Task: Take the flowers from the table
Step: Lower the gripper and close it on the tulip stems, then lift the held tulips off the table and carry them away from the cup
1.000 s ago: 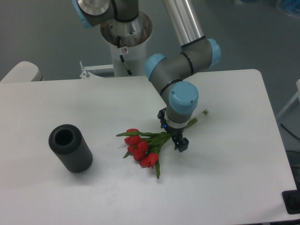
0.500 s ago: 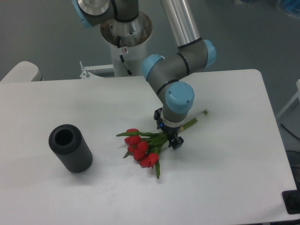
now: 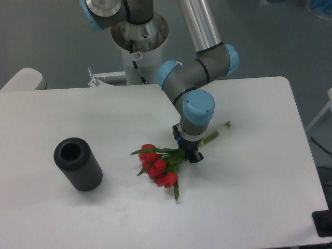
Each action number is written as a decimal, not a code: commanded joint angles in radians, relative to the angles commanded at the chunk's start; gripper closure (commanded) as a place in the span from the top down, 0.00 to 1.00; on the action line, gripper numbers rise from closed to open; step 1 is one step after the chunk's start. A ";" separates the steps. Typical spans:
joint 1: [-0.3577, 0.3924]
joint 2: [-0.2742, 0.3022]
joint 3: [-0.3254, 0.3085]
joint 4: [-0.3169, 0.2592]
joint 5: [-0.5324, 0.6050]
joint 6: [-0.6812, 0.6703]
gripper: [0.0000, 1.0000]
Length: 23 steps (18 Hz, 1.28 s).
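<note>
The flowers (image 3: 158,165) shifted slightly, jaws on stems; black cylinder (image 3: 78,164) hollow.

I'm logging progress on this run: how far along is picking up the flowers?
Done: the gripper is down at the stems of the flowers. In hand: apparently gripping them, though the jaws are hard to see. Left: lifting, since the blooms look to be lying on the table.

Grey floor (image 3: 46,36); even indoor light, pale furniture edge (image 3: 23,79)
</note>
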 joint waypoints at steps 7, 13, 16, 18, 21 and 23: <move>0.003 0.002 0.011 0.000 0.002 0.002 0.03; 0.005 0.012 0.021 -0.005 0.003 0.000 0.00; 0.015 0.014 0.060 -0.015 0.005 -0.002 0.00; 0.023 0.015 0.092 -0.018 0.005 -0.009 0.00; 0.029 0.002 0.158 -0.044 0.000 -0.046 0.00; 0.029 -0.015 0.218 -0.089 -0.003 -0.063 0.00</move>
